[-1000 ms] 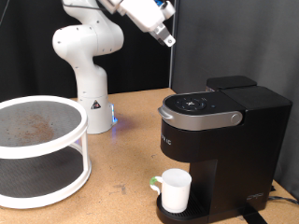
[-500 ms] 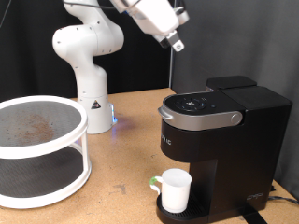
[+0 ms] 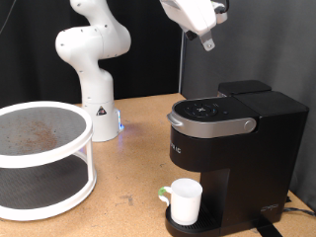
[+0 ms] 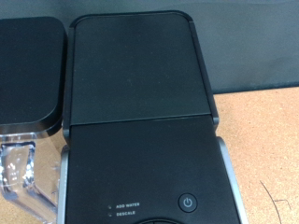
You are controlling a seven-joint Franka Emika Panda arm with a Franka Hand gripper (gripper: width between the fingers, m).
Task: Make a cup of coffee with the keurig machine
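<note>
The black keurig machine (image 3: 233,148) stands at the exterior view's right, its silver-trimmed lid closed. The white cup (image 3: 185,200) sits on its drip tray under the spout. My gripper (image 3: 206,41) hangs high above the machine, near the exterior view's top, with nothing seen in it. The wrist view looks straight down on the machine's black top (image 4: 140,103) and its power button (image 4: 187,202); the fingers do not show there.
A white two-tier round rack (image 3: 41,158) stands at the exterior view's left. The arm's white base (image 3: 96,94) is behind it. A clear water tank (image 4: 21,173) shows beside the machine in the wrist view. The wooden table (image 3: 128,168) lies between rack and machine.
My gripper has moved toward the exterior view's right, from above the machine's front edge to above its lid. The cup and machine have not moved.
</note>
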